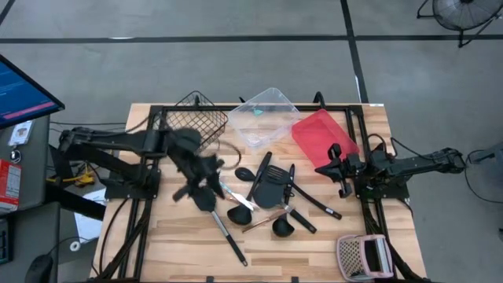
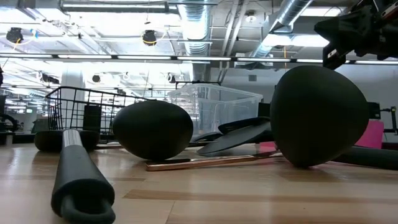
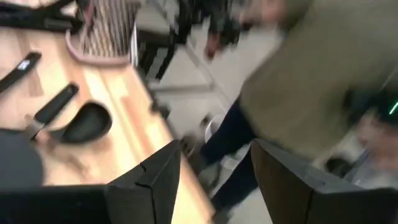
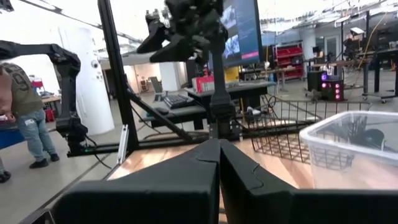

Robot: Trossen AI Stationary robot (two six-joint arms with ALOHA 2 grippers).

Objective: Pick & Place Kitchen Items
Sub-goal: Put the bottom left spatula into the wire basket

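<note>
about eight utensils [image 1: 263, 196] lie heaped mid-table [image 1: 173, 236]: black spatulas, ladles and spoons, some with steel handles, plus a thin copper-coloured piece [image 2: 211, 163]. one long steel-handled utensil [image 1: 228, 232] lies apart, toward the front edge. behind the heap stand one wire basket [image 1: 200, 118], one clear tub [image 1: 263, 118] and one red tray [image 1: 322, 134]. the left gripper [image 1: 206, 177] hovers over the heap's left side, fingers [image 3: 155, 180] parted, holding nothing. the right gripper [image 1: 334, 169] waits by the tray, fingers [image 4: 186, 180] pressed together, empty.
</note>
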